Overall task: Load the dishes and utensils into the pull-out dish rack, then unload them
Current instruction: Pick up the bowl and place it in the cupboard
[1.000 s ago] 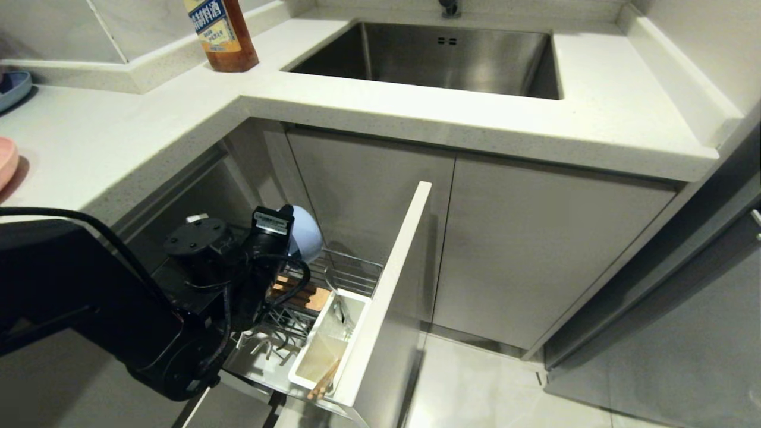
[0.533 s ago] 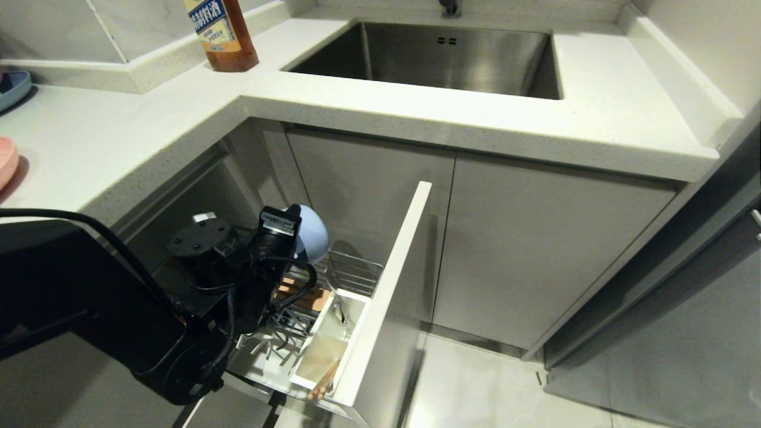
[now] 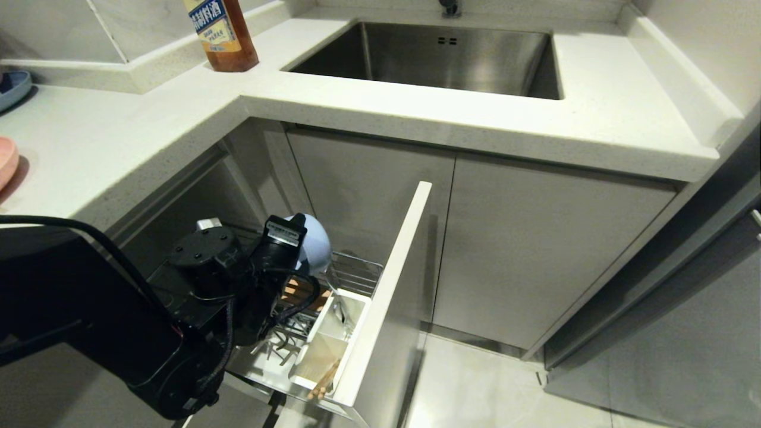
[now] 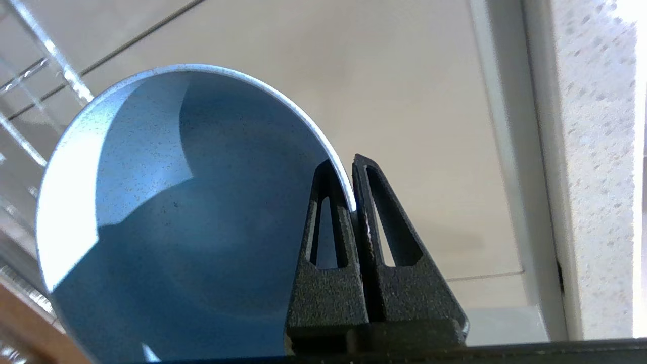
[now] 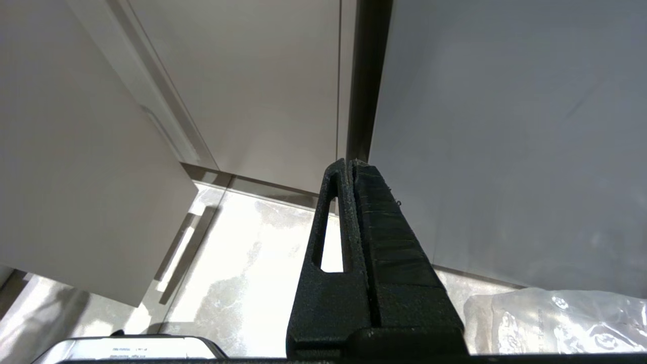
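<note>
Clamped on the rim of the light-blue round plastic bowl (image 4: 172, 212), the left gripper (image 4: 352, 174) has one finger inside the bowl's wall and one outside, a pinch that lets the bowl hang on edge rather than flat. That tilt probably suits either slotting it into the rack or drawing it out; which one cannot be told from this moment alone. In the head view the bowl (image 3: 314, 248) sits just above the chrome wire pull-out dish rack (image 3: 351, 274), over the slotted wooden strip (image 3: 300, 294). Nearer the pale grey front panel (image 3: 380, 291), the white rectangular utensil cup (image 3: 330, 339) holds the thin light wooden chopsticks (image 3: 324, 380). The right gripper (image 5: 351, 169) is closed on nothing and hangs by the cabinet fronts, well apart from the work.

Compared with a second ago, the bowl and the left wrist have shifted slightly toward the front panel and a little lower; the rack's contents look unchanged.

Beyond, on the white speckled countertop (image 3: 119, 142), stands a brown sauce bottle (image 3: 223, 35) beside the steel sink (image 3: 440, 56).
</note>
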Controlling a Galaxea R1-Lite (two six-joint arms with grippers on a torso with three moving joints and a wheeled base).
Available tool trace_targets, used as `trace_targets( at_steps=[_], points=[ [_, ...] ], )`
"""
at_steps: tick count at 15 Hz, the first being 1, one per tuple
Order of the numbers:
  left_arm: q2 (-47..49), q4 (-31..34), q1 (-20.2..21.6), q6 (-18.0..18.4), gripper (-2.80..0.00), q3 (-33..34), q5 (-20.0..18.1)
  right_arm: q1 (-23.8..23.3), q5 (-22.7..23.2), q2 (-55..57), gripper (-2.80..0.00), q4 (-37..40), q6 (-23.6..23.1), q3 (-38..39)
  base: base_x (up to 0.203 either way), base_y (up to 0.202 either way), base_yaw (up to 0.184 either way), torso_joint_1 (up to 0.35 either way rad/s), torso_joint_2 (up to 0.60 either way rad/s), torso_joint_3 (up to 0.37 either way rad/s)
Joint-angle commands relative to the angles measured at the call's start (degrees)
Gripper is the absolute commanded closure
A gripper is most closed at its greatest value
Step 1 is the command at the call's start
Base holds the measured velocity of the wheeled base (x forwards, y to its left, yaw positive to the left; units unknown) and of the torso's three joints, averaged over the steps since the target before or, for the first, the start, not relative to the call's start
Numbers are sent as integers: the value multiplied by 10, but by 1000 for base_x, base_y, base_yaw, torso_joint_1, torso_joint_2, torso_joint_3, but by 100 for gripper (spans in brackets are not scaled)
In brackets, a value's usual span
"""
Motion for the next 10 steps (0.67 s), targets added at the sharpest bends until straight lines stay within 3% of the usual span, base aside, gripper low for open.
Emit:
trace_targets(
  at_steps=[1, 4, 10],
  points=[
    [4, -5, 3, -5, 0, 10, 2, 0, 0, 0, 0, 0, 0, 1, 0, 0, 0, 0, 0, 0],
    [4, -5, 7, -50, 0, -2, 5, 1, 0, 0, 0, 0, 1, 1, 0, 0, 0, 0, 0, 0],
    [28, -5, 25, -82, 0, -36, 5, 1, 0, 0, 0, 0, 0, 1, 0, 0, 0, 0, 0, 0]
  ],
)
